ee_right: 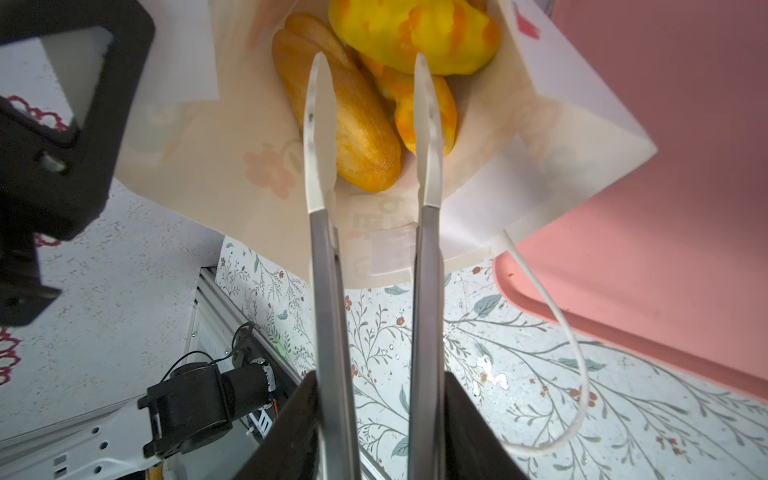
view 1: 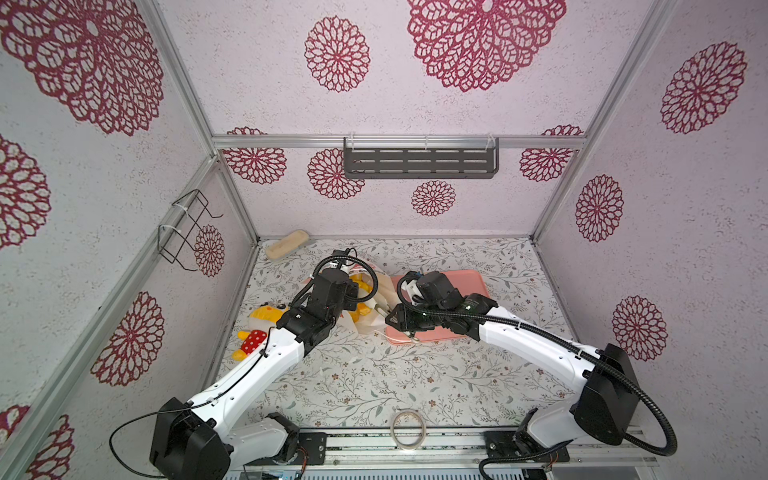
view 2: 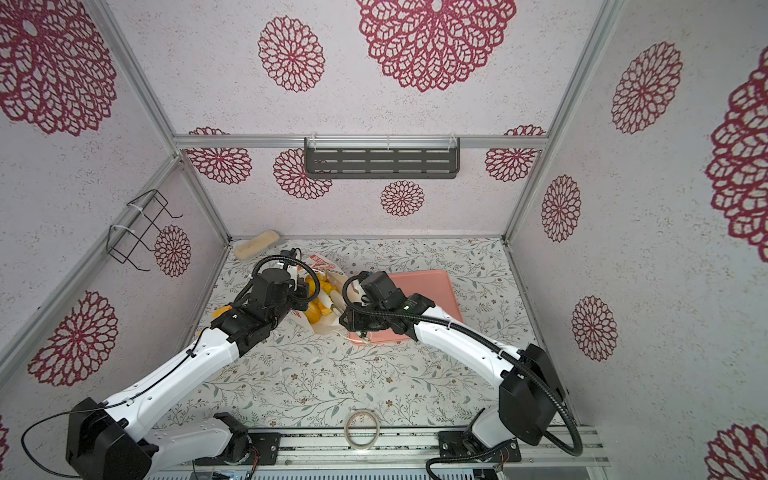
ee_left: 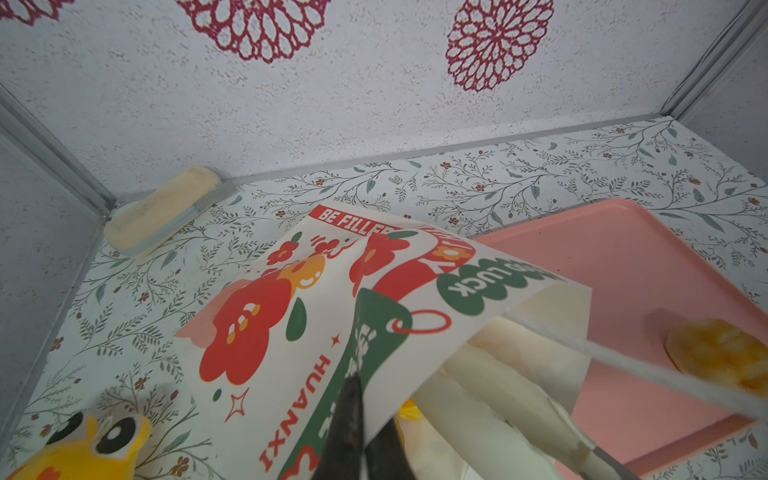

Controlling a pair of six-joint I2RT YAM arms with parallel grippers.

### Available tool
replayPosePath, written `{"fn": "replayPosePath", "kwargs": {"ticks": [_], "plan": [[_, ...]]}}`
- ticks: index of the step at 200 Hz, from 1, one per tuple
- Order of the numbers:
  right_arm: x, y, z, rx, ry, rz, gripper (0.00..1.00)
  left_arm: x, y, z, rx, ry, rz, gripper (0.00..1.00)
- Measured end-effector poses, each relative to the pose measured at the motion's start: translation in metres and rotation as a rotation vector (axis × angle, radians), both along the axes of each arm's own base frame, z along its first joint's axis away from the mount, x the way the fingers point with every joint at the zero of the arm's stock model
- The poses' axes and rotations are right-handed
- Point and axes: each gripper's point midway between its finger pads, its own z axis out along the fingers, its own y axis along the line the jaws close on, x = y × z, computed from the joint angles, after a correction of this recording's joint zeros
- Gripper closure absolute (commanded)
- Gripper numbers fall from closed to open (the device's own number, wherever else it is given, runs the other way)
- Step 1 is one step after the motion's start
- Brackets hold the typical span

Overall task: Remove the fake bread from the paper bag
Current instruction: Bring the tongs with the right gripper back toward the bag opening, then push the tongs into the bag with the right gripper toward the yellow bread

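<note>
Now my left gripper (ee_left: 365, 432) pinches the paper bag (ee_right: 519, 166) rim, at the tray's (view 2: 436, 286) nine o'clock. My right gripper (ee_right: 370, 56) is parted and empty inside the mouth. I'd straddle the long loaf (ee_right: 353, 129) mid-length, then squeeze gently.

paper bag (ee_left: 266, 332): cream, red flowers, green patches
fake bread (ee_right: 353, 124): golden-brown, yellow-orange
tray (ee_left: 623, 291): plain pink
tabletop (view 1: 374, 382): white, grey-green sprigs, brown flowers
walls (view 1: 415, 108): pale, crimson rosettes
plush toy (view 1: 266, 316): yellow, red patch white-dotted
</note>
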Motion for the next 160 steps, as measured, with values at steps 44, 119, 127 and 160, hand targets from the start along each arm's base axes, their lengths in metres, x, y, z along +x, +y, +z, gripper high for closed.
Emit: {"fn": "replayPosePath", "kwargs": {"ticks": [44, 119, 127, 160], "plan": [[0.005, -0.003, -0.011, -0.063, -0.024, 0.015, 0.54, 0.0, -0.001, 0.0, -0.007, 0.003, 0.0, 1.0], [0.018, -0.009, -0.014, -0.179, -0.138, 0.066, 0.54, -0.001, -0.002, -0.001, -0.006, 0.012, -0.008, 1.0], [0.02, -0.009, -0.014, -0.186, -0.148, 0.068, 0.54, -0.001, -0.002, -0.001, -0.007, 0.014, -0.009, 1.0], [0.023, -0.007, -0.017, -0.205, -0.158, 0.078, 0.54, 0.001, -0.004, 0.0, -0.003, 0.022, -0.013, 1.0]]}}
